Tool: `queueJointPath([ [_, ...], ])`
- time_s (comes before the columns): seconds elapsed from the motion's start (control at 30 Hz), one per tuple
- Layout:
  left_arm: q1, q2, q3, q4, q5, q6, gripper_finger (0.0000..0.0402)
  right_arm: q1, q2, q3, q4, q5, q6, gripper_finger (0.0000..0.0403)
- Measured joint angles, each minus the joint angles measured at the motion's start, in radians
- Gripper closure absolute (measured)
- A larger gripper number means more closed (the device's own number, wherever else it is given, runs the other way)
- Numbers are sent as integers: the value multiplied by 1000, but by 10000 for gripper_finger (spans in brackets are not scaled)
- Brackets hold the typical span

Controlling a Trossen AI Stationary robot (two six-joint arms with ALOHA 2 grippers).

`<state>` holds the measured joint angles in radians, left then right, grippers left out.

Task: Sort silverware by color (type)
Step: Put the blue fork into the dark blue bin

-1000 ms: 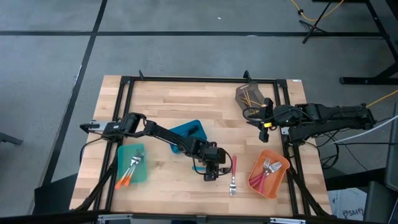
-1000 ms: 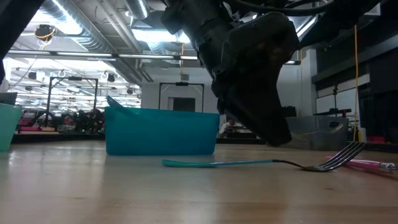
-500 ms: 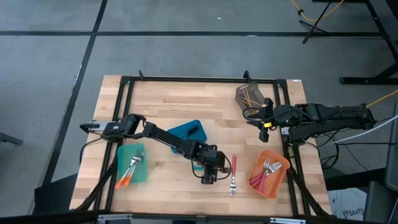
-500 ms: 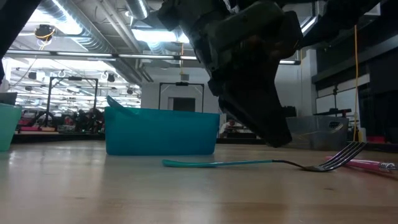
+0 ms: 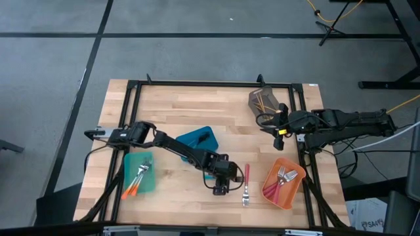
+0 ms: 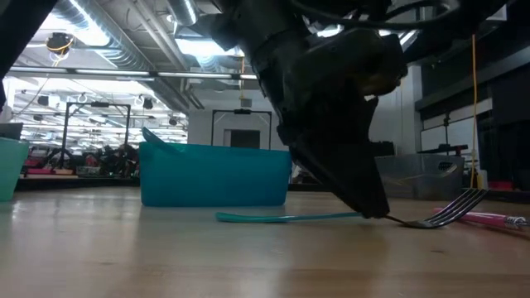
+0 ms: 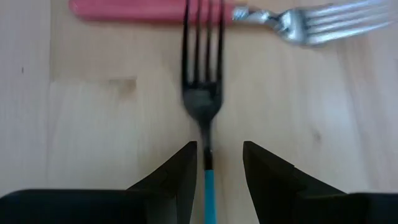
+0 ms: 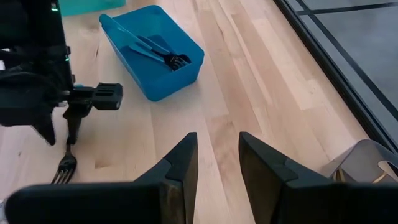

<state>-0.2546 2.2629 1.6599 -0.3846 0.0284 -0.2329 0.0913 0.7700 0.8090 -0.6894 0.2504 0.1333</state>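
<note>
Low centre of the high view, the left tool (image 5: 221, 188) straddles the blue-handled fork (image 7: 206, 118) lying flat on the counter (image 5: 177, 105), fingers released either side of its neck, not yet pinching. The red-handled fork (image 5: 246, 181) lies just beside, its handle crossing past the dark tines. The risk, as I judge it: the fork is thin and flat, so fingers closing slightly high could slip off or skid it into the red one; closing off-centre could swing it. The blue bin (image 5: 200, 139) waits near. At the right edge, the right tool (image 5: 281, 120) idles, fingers parted, empty.
</note>
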Motion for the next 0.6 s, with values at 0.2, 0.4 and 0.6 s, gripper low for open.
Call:
queueJointPath([
  [0.2,1,7,0,-7,-8,0,278,0,0,0,-10,0,0,299],
  [0.4,0,8,0,-31,-18,5,278,0,0,0,-18,0,0,299],
  [0.6,-3,9,0,-45,-38,5,278,0,0,0,-18,-1,0,299],
])
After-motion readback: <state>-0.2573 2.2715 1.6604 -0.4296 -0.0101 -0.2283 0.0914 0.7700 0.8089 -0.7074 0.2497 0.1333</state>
